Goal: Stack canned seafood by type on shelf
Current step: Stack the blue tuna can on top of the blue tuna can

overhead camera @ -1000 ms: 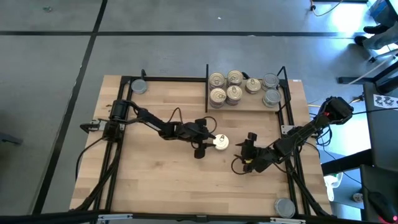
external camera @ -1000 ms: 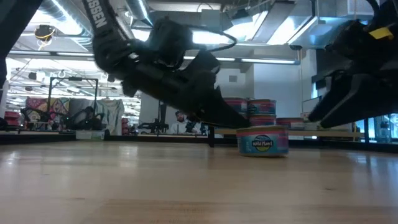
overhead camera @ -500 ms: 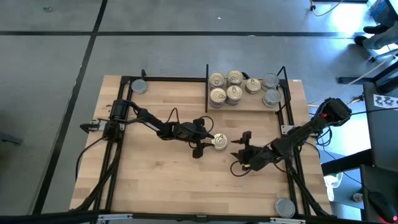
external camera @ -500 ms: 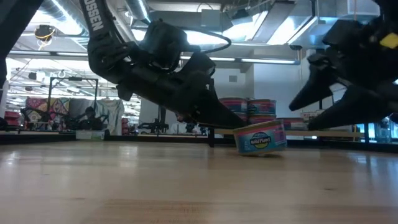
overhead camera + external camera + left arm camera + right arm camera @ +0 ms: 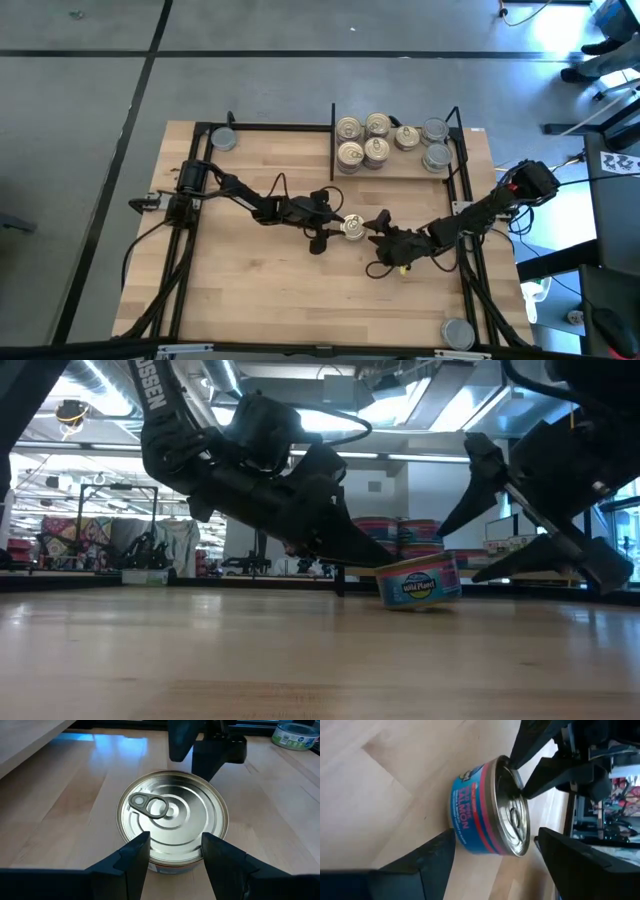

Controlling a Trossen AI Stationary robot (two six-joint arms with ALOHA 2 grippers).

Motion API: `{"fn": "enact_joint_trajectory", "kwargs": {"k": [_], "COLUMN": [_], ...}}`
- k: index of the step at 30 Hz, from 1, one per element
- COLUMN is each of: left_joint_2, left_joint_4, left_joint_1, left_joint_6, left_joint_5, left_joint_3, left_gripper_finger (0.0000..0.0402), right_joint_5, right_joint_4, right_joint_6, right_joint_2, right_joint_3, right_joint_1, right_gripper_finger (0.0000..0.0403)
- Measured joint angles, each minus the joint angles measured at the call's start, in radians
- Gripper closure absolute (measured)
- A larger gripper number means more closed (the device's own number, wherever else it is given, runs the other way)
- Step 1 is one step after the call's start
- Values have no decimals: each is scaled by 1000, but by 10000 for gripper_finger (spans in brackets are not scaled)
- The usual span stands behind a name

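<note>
The low round metal tin (image 5: 352,227) with the pale gold pull-tab lid and blue-and-red label sits mid-desk on the light-wood desk (image 5: 250,290), well short of the shelf (image 5: 395,172), the plank bay edged in thin black bars where several like tins (image 5: 374,139) are grouped beside the black upright divider (image 5: 332,138). In the low view the tin looks slightly tilted, one edge lifted. My left gripper (image 5: 172,852) has its jaws spread over the near rim of the tin, one finger to each side; I cannot tell whether they press the wall or merely bracket it, so I do not call it a grasp. My right gripper (image 5: 492,857) faces the tin from the opposite side, jaws spread wide and released, the can lying just beyond its fingertips, not clamped. Handling judgement: a stiff steel can, probably dense for its size, so it should not crush; the printed side wall looks smooth and may slip, and the low profile leaves little wall to seize. I judge the best hold is across the diameter, pads low on the side wall under the rim, keeping clear of the pull tab. Two stray grey-lidded tins rest at desk corners (image 5: 224,139) (image 5: 458,333).
</note>
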Motion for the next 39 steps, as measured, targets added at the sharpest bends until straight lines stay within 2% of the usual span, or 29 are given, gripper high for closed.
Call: {"fn": "enact_joint_trajectory", "kwargs": {"k": [8,13,23,27,33,36,39], "left_joint_2": [0,0,0,0,0,0,0], "left_joint_4": [0,1,1,1,1,1,1], "left_joint_1": [0,0,0,0,0,0,0], "left_joint_6": [4,5,15,14,11,8,9], "left_joint_5": [0,-1,-2,-1,-2,-2,-1], "left_joint_3": [0,0,0,0,0,0,0], "left_gripper_finger": [226,226,226,226,226,226,226], "right_joint_5": [-107,-96,-97,-144,-146,-144,-142], "right_joint_4": [10,11,20,19,15,16,17], "right_joint_6": [-156,-234,-232,-229,-231,-231,-231], "right_joint_2": [0,0,0,0,0,0,0], "right_joint_3": [0,0,0,0,0,0,0], "right_joint_1": [-30,-31,-28,-28,-28,-28,-28], "right_gripper_finger": [120,120,120,120,120,103,65]}}
